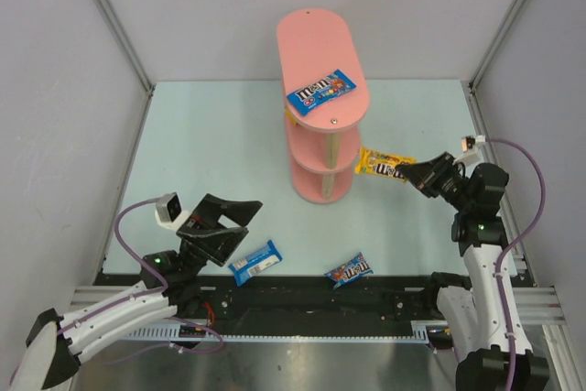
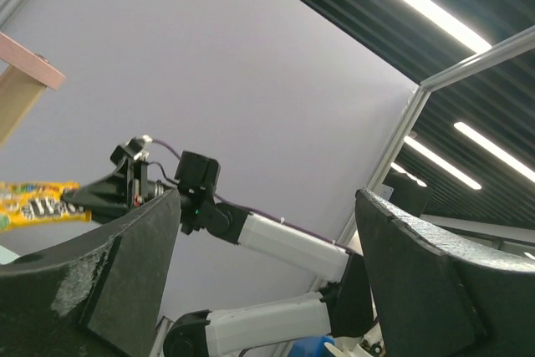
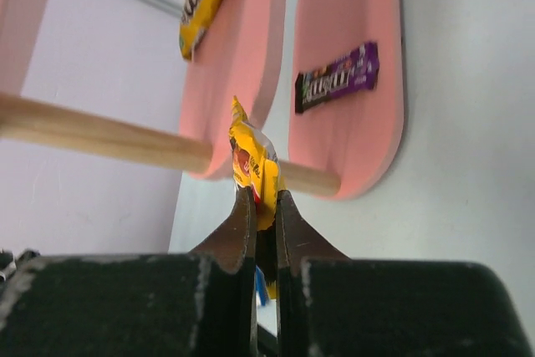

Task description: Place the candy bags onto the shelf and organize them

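yellow packet [image 1: 383, 165] in right gripper [image 1: 411, 174], beside shelf [image 1: 316, 43] edge

Looking up past the left hand [image 2: 267, 206]: its two dark fingers [image 2: 92, 282] stand wide apart, nothing between them. Across the gap is the right arm [image 2: 288, 244], white links and black joints, reaching left. The right hand [image 2: 84, 198] is pinched on the end of a yellow bag [image 2: 33, 205], which sticks out level towards the left edge. Top left, a pink corner of the shelf [image 2: 29, 60] with a pale post [image 2: 15, 106] under it. Behind, a plain wall [image 2: 251, 64], a metal frame [image 2: 401, 135], and strip lights [image 2: 418, 6] overhead.
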Action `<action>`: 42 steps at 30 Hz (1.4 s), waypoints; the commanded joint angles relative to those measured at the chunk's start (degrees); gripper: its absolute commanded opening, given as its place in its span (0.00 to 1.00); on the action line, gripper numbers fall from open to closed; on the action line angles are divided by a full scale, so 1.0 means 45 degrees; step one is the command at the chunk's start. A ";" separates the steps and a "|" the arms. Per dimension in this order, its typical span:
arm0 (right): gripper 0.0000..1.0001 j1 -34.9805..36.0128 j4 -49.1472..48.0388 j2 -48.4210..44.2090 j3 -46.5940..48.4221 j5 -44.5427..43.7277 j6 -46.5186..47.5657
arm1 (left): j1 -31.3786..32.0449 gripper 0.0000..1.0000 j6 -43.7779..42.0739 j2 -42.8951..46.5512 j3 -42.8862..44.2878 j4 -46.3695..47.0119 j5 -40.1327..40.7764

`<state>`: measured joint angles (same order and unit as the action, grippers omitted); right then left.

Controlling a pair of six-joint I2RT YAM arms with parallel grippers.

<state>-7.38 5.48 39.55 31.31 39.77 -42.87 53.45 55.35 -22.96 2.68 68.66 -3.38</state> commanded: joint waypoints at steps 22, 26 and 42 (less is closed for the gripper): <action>0.00 0.1697 -0.4633 0.9605 0.7318 0.2101 -0.0942 | -0.0296 0.88 -0.0602 0.0239 -0.0907 -0.2837 -0.0656; 0.00 0.2770 -0.5005 1.0253 0.7748 0.1651 -0.0864 | -0.0316 0.88 -0.0543 0.0472 -0.0791 -0.3225 -0.0792; 0.00 0.4099 -0.5143 1.3026 0.9798 0.1982 -0.0512 | -0.0316 0.88 -0.0738 0.2582 -0.0908 -0.5376 -0.0246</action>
<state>9.76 -15.33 95.96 70.81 47.51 -46.41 52.53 53.41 -12.34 2.68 46.39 -5.32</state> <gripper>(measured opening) 0.054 0.877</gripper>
